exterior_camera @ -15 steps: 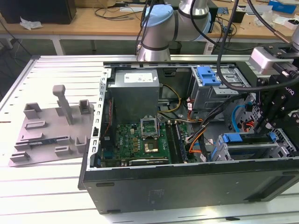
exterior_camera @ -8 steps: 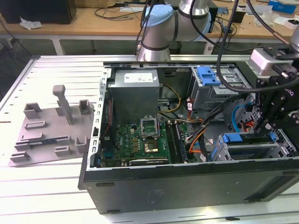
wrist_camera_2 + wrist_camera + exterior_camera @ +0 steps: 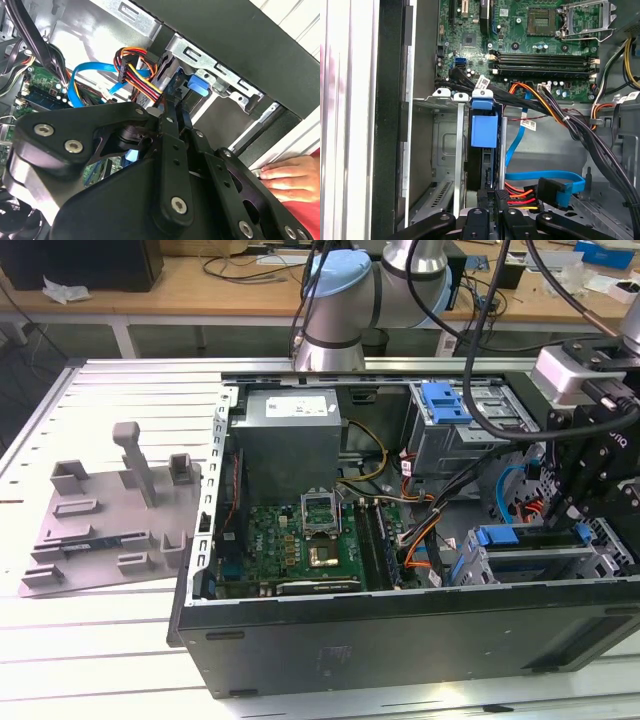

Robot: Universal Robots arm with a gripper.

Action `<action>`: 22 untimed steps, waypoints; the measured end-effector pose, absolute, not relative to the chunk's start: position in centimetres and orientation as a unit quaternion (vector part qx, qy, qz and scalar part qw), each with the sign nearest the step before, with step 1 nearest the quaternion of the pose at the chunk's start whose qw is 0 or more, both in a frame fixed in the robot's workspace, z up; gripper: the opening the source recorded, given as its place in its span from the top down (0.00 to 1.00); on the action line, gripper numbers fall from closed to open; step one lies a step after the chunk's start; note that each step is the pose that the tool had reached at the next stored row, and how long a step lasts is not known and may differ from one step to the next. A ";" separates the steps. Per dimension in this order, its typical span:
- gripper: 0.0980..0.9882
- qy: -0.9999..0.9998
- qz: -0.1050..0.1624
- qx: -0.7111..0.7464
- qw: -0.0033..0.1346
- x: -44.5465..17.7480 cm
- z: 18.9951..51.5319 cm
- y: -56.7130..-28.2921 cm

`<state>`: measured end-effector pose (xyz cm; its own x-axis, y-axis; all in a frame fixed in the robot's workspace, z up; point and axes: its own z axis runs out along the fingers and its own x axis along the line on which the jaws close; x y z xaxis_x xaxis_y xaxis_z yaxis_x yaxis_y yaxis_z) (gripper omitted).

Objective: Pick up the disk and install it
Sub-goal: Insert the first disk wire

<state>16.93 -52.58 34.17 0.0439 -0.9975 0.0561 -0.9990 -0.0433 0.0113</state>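
Gripper (image 3: pixel 492 200) fingers stand close together, clamped on the edge of the disk (image 3: pixel 484 131), which sits upright on edge in a slot of the grey metal drive cage (image 3: pixel 445 150) inside the open computer case (image 3: pixel 400 640); its blue carrier tab faces the motherboard (image 3: pixel 540 45). Orange, red and yellow cables (image 3: pixel 520 192) and a blue data cable (image 3: pixel 545 176) lie just beside the cage; in the second wrist view a person's hand (image 3: pixel 287 176) rests near the case's outer edge.

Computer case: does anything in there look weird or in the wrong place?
No. In the second wrist view a person's hand rests outside the case, away from the gripper fingers. Nothing looks broken or spilled.
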 end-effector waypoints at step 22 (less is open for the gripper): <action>0.92 -0.691 0.016 0.722 0.023 17.0 33.7 -52.6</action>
